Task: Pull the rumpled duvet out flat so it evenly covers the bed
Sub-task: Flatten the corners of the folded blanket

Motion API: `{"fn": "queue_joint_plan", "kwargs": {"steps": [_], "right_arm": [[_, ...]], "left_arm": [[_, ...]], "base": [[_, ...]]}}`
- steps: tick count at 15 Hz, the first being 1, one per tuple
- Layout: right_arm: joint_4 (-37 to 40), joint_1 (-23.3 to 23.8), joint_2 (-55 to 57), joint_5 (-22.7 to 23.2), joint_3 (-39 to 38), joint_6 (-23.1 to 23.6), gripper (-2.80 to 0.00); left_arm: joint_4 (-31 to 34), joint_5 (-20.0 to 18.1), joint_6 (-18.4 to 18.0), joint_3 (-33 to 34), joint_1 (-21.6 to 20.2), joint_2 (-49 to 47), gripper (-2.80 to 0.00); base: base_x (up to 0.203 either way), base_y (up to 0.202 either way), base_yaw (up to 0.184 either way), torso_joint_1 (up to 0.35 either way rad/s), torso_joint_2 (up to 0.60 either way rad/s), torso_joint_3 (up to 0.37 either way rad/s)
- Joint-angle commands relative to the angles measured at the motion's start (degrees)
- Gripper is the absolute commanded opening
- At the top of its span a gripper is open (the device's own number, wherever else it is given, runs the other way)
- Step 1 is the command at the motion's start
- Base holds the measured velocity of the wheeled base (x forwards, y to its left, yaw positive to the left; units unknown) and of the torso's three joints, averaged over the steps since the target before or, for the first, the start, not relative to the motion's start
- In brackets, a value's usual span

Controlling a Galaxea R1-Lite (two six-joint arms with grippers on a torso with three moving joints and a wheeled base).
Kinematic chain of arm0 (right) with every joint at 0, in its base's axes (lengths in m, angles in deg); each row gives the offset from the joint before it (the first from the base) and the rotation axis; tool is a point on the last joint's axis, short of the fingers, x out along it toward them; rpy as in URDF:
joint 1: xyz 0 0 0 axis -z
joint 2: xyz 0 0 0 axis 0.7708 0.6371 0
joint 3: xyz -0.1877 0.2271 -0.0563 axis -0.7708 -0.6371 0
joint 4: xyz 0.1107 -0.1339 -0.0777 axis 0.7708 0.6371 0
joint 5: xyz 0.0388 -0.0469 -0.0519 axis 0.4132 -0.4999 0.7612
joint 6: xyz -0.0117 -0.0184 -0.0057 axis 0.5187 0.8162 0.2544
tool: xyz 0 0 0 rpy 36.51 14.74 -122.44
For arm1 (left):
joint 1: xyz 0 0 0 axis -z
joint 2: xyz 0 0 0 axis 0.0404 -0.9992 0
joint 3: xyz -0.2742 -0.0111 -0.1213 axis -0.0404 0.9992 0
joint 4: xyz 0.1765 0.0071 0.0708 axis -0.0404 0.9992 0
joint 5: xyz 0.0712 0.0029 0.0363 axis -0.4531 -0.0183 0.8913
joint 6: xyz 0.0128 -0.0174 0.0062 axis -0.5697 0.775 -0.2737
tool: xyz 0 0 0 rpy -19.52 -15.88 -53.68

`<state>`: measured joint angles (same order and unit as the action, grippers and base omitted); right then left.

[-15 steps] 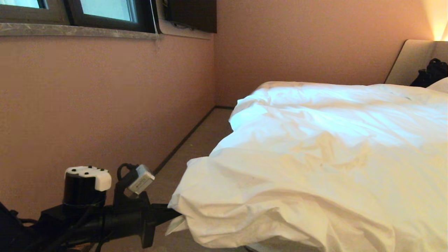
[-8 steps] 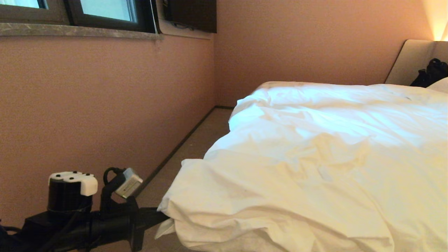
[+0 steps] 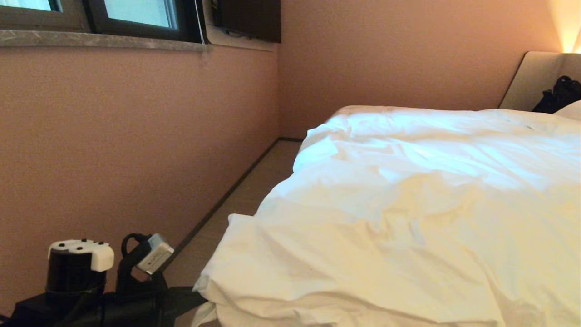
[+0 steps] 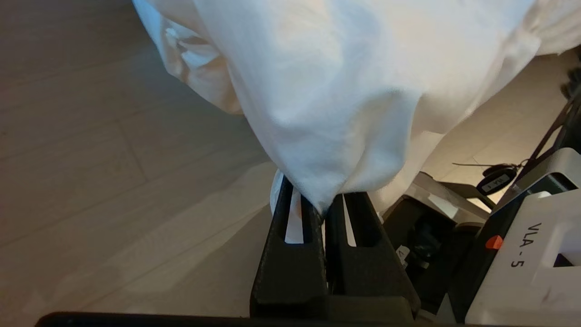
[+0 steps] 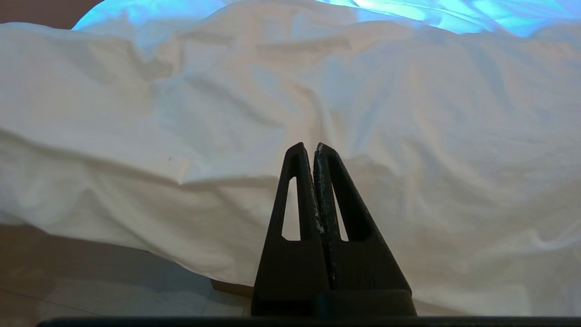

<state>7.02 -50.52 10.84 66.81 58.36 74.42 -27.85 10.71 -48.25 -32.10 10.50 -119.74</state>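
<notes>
The white, wrinkled duvet (image 3: 408, 204) lies over the bed, whose beige headboard (image 3: 531, 79) shows at the far right. My left gripper (image 3: 197, 300) is low at the near left corner, and its arm stretches in from the left. In the left wrist view the left gripper (image 4: 323, 205) is shut on a bunched corner of the duvet (image 4: 340, 91), held above the floor. My right gripper (image 5: 313, 147) is shut on nothing and points at the duvet (image 5: 290, 91) draped over the bed's side. A strip of the brown base (image 5: 229, 287) shows under it.
A pink wall (image 3: 136, 136) runs close along the left, with a narrow strip of floor (image 3: 254, 181) between it and the bed. A dark object (image 3: 560, 93) and a pillow edge (image 3: 573, 110) sit by the headboard. My own base (image 4: 522, 245) is beside the held corner.
My left gripper has moved down and to the left in the head view, dragging the duvet corner with it. The duvet's near edge now reaches further left and lies lower.
</notes>
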Motion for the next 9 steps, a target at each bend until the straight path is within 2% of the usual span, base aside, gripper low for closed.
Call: {"fn": "queue_joint_plan", "kwargs": {"steps": [1,4,9], "right_arm": [[0.0,0.0,0.0,0.0,0.0,0.0,-2.8],[0.0,-0.1,0.0,0.0,0.0,0.0,-2.8],[0.0,0.0,0.0,0.0,0.0,0.0,-2.8]], "left_arm": [[-2.8,-0.1,0.1,2.6,-0.9,0.2,-2.8],[-6.6,-0.1,0.3,6.0,-2.2,-0.1,-2.8],[-7.1,0.4,3.5,6.7,-4.4,1.1,-2.8]], "base": [[0.0,0.0,0.0,0.0,0.0,0.0],[0.0,0.0,0.0,0.0,0.0,0.0],[0.0,0.0,0.0,0.0,0.0,0.0]]}}
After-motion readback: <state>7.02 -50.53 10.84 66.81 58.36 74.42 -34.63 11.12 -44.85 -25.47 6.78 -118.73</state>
